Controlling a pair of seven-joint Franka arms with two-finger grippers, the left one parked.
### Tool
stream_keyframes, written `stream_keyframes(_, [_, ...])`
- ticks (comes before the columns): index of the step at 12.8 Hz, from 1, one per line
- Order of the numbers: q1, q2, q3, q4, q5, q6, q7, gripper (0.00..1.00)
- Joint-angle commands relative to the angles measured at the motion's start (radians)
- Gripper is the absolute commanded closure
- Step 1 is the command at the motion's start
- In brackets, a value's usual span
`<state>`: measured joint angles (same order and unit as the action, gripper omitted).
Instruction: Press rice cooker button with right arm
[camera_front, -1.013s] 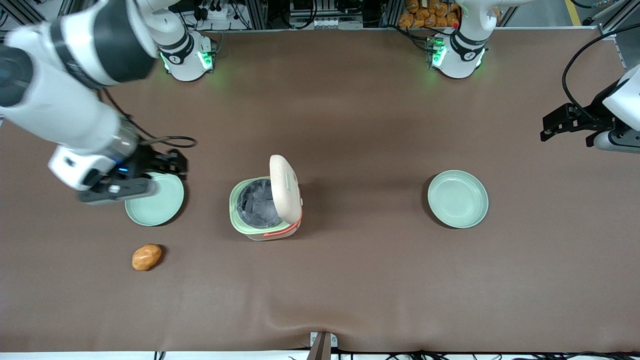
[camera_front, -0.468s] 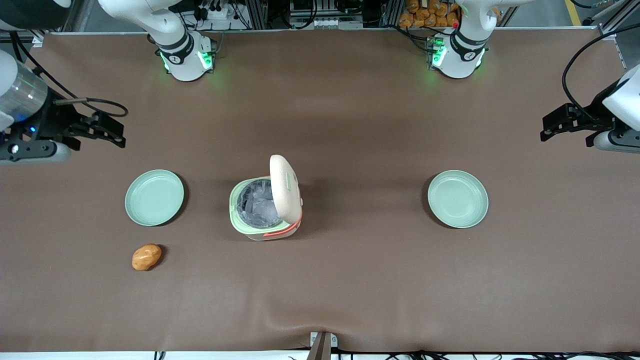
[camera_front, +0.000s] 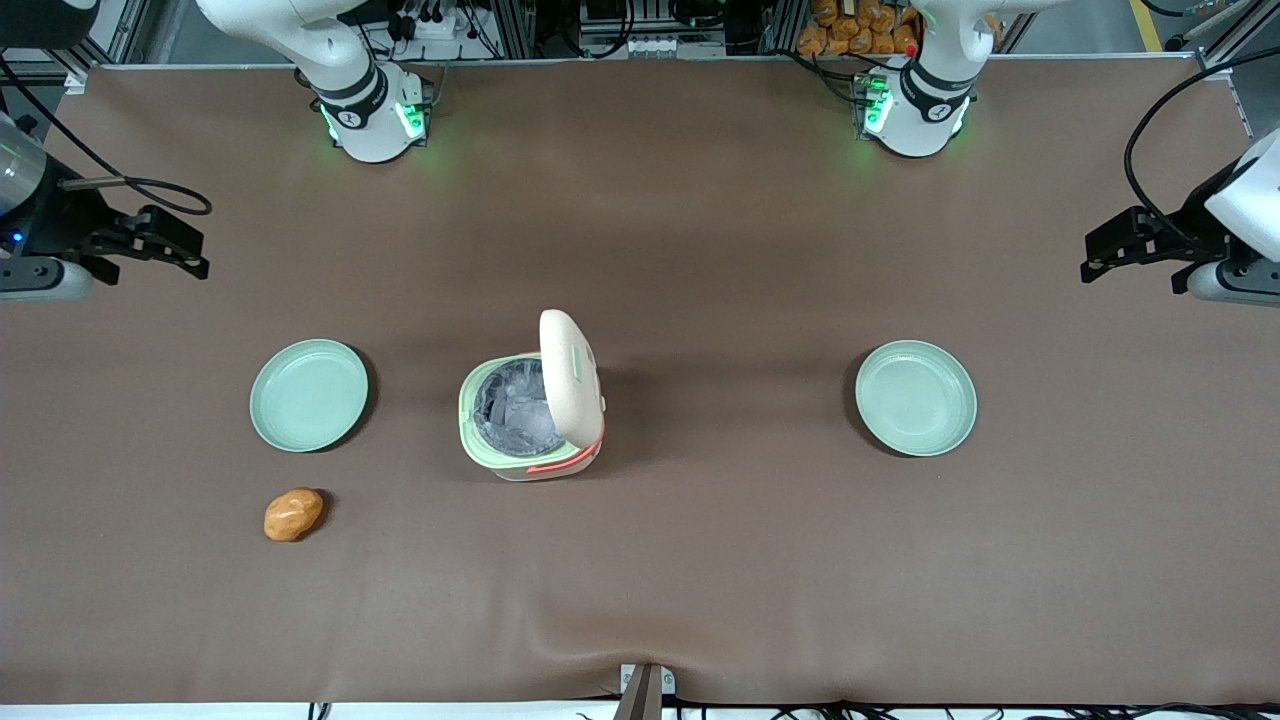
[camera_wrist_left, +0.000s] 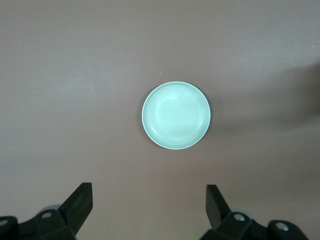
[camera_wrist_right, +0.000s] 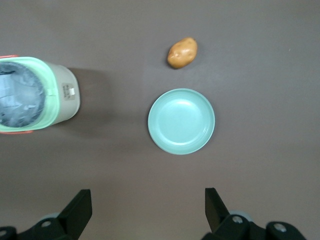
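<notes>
The rice cooker (camera_front: 530, 410) stands mid-table, cream with a pale green rim and a coral band. Its lid (camera_front: 570, 375) is tipped upright, so the silvery inner pot (camera_front: 512, 405) shows. I cannot make out a button on it. My right gripper (camera_front: 185, 245) hangs high at the working arm's end of the table, well apart from the cooker and farther from the front camera than the nearby plate. It is open with nothing between its fingers. The right wrist view looks down past the gripper (camera_wrist_right: 147, 200) onto the cooker (camera_wrist_right: 30, 95).
A pale green plate (camera_front: 308, 395) (camera_wrist_right: 181, 121) lies between the gripper and the cooker. A brown potato-like lump (camera_front: 293, 514) (camera_wrist_right: 182, 52) lies nearer the front camera than that plate. A second green plate (camera_front: 915, 397) (camera_wrist_left: 176, 115) lies toward the parked arm's end.
The right arm has drawn back from above the nearby plate toward its own end of the table and away from the front camera. The cooker, plates and lump have not moved.
</notes>
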<state>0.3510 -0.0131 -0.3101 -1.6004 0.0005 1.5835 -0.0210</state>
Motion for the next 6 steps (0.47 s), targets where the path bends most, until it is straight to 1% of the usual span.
stream_keyframes(1, [-0.032, -0.103, 0.014, -0.142, -0.027, 0.078, -0.046, 0.0])
stream_keyframes(6, [-0.037, -0.082, 0.014, -0.086, -0.025, 0.067, -0.05, 0.0])
